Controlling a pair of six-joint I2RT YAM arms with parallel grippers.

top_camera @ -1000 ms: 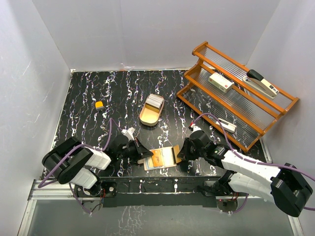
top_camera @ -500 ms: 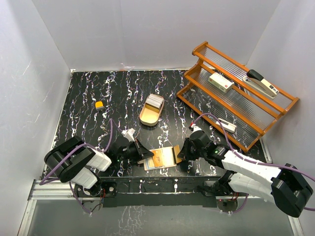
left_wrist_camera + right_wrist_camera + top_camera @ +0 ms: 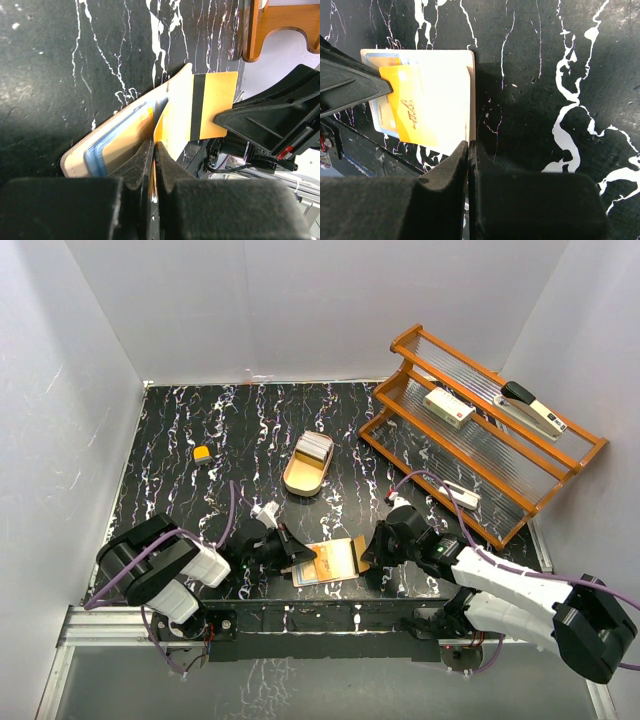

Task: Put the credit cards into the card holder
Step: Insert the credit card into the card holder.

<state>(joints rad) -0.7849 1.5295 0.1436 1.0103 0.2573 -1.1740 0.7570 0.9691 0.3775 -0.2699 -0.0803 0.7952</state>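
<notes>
The tan card holder (image 3: 338,560) lies open near the table's front edge, and a blue card (image 3: 97,152) shows in one of its slots. My left gripper (image 3: 306,558) (image 3: 155,150) is shut on an orange edge inside the holder. My right gripper (image 3: 368,558) (image 3: 470,146) is shut on a yellow credit card with a black stripe, at the holder's right side. More pale credit cards (image 3: 313,446) lie stacked in the gold oval tray (image 3: 296,480).
A wooden tiered rack (image 3: 480,455) stands at the right, holding a white box with a red mark (image 3: 449,407), a stapler (image 3: 533,408) and a small white item (image 3: 462,496). A small orange object (image 3: 202,453) sits at the left. White walls enclose the table.
My left gripper has shifted a little to the right, drawing the holder's orange edge with it. The right gripper has stayed where it was.
</notes>
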